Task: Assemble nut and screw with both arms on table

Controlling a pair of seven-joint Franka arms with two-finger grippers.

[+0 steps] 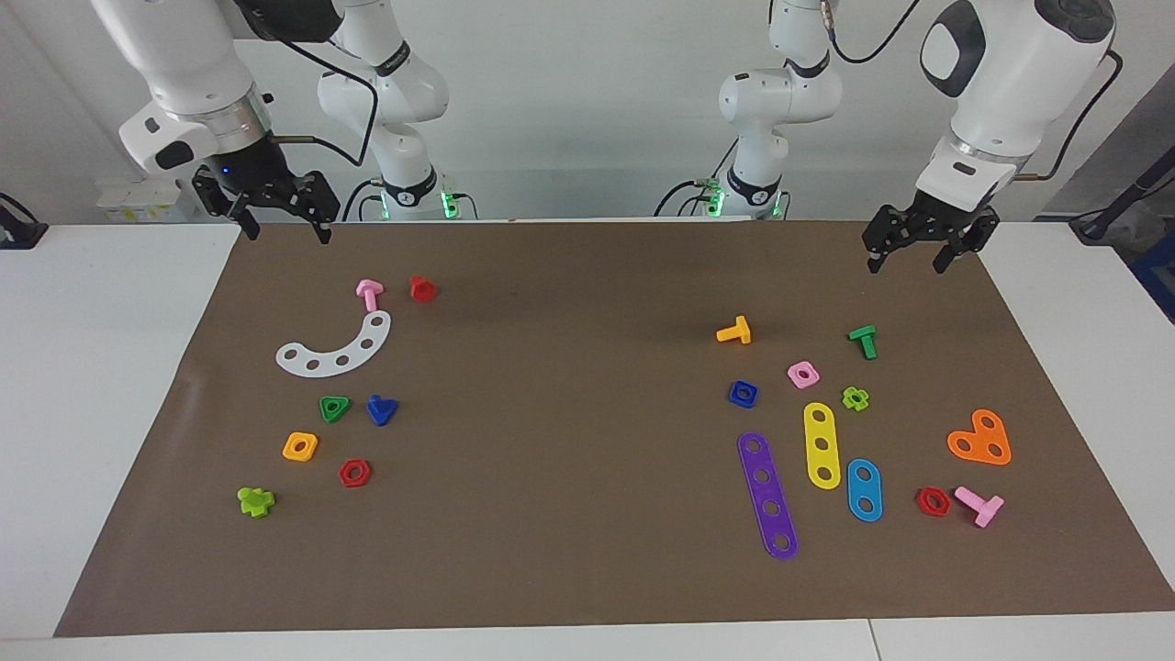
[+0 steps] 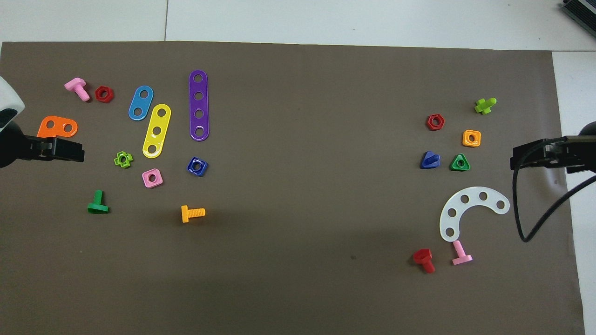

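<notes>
On the bench (image 1: pixel 138 367), both grippers hang with jaws wide and empty, the left gripper (image 1: pixel 927 248) over the mat edge well apart from the nut (image 1: pixel 743 394), the right gripper (image 1: pixel 280 216) likewise from the screw (image 1: pixel 381 409), which risks grabbing the green nut (image 1: pixel 334 408) just beside the screw.

Glossy blue plastic nut (image 2: pixel 197 166), glossy plastic screw (image 2: pixel 430 160), matt brown mat (image 2: pixel 302 186)
</notes>
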